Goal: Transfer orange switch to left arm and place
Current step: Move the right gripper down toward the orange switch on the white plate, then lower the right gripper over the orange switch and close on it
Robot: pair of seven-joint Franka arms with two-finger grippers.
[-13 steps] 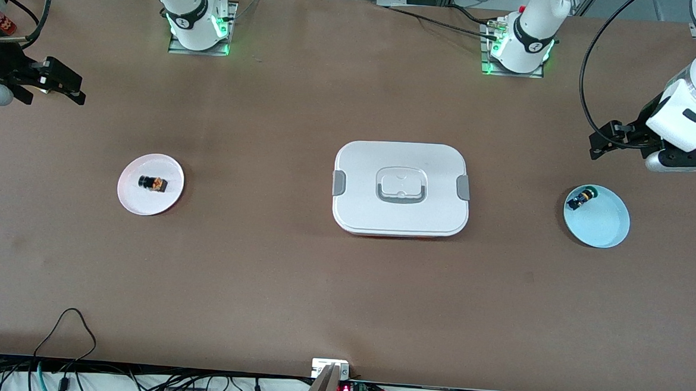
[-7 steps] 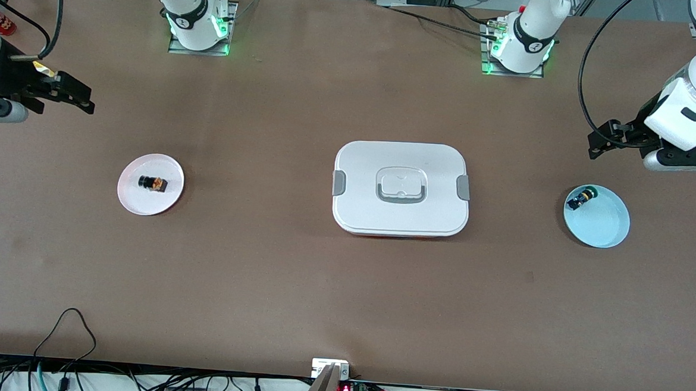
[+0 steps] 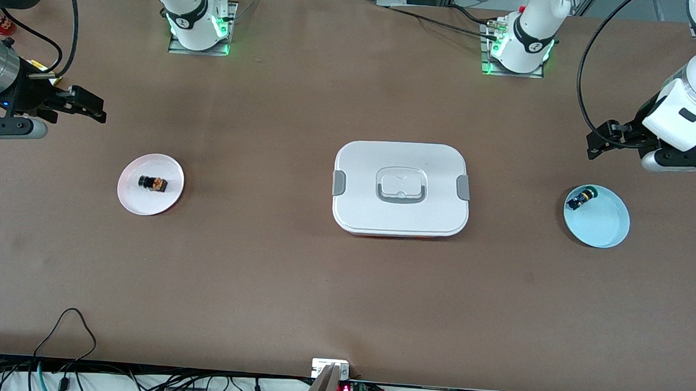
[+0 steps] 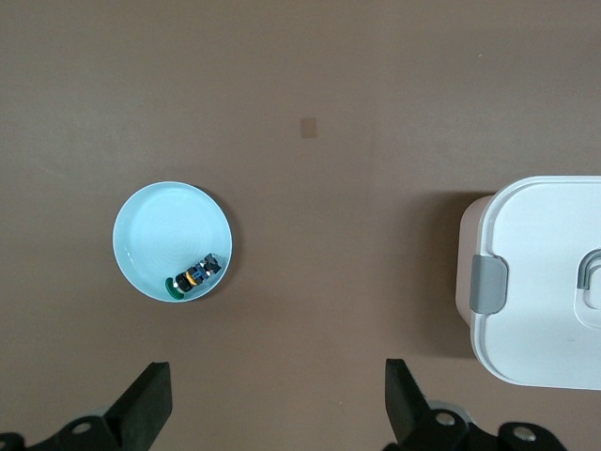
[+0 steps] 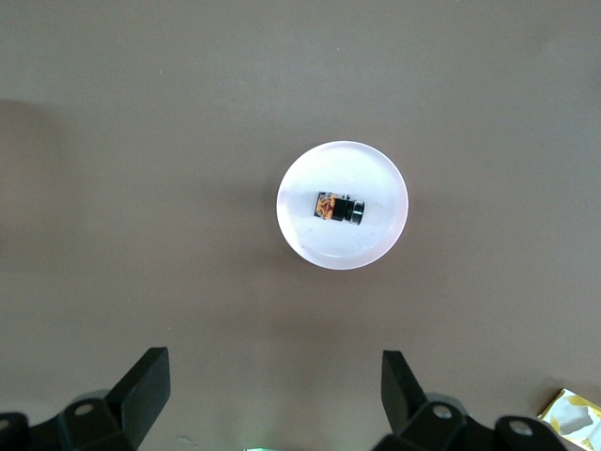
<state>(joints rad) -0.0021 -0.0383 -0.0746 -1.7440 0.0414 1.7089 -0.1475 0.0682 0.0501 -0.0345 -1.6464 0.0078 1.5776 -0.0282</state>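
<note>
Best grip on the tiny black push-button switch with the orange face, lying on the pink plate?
Probably straight down from above with the open right gripper, closing on the long black sides of the tiny black orange-faced switch. It lies on its side near the middle of the shallow round pink plate, orange face at one end, so the low rim likely blocks a sideways approach.

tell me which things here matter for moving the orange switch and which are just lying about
Part of the job:
orange switch on the pink plate
white box, mid-table, to be avoided
right gripper, open, above bare table
left gripper, open, above bare table

Lying about:
blue-and-green switch
light-blue plate under it
</note>
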